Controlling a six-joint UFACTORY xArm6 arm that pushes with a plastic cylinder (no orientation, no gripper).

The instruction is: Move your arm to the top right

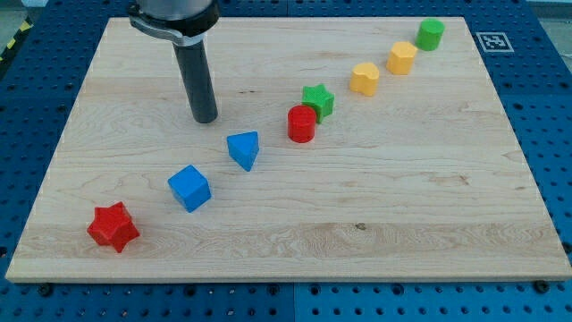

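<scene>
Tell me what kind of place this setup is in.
Probably a robotics lab bench. A wooden board lies on a blue perforated mounting table, a printed marker tag sits at the board's corner, and my tip stands among small coloured blocks such as the blue cube.

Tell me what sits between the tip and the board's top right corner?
Camera view: my tip has bare wood ahead; the green star and yellow blocks lie just below that line.

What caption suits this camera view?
My tip rests above-left of a diagonal row of eight coloured blocks on a board.
</scene>
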